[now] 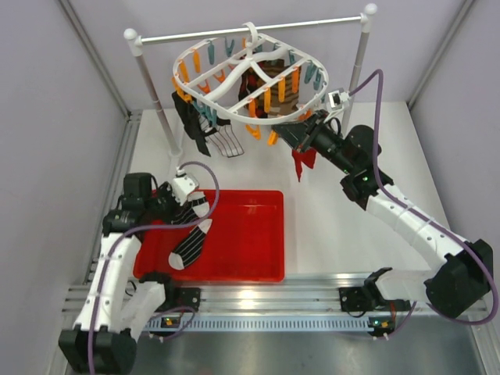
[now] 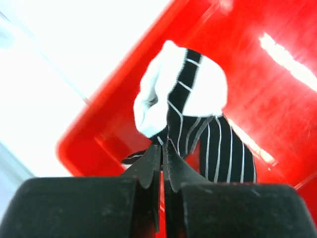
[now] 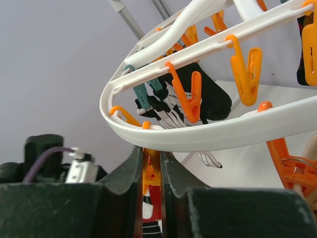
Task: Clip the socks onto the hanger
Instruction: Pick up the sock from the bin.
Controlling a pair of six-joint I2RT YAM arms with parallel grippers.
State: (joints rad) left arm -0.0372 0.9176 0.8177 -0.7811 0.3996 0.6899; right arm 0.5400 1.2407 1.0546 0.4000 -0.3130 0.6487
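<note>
My left gripper [image 1: 191, 205] is shut on a black sock with thin white stripes and a white toe [image 1: 191, 234]. The sock hangs from it over the red tray [image 1: 250, 242]. In the left wrist view the jaws [image 2: 162, 146] pinch the sock [image 2: 190, 106] near its white end. My right gripper [image 1: 301, 141] is at the front rim of the white hanger [image 1: 258, 119]. In the right wrist view [image 3: 152, 161] it is shut on an orange clip [image 3: 151, 168] under the rim [image 3: 213, 135]. In the top view a dark red sock [image 1: 303, 161] hangs to the right of that clip.
The hanger hangs from a white rod [image 1: 250, 30] on two posts. Black striped socks [image 1: 197, 129] hang at its left and a brown striped sock [image 1: 281, 84] at the back. Orange and teal clips [image 3: 246, 67] dangle around the frame. Grey walls stand on both sides.
</note>
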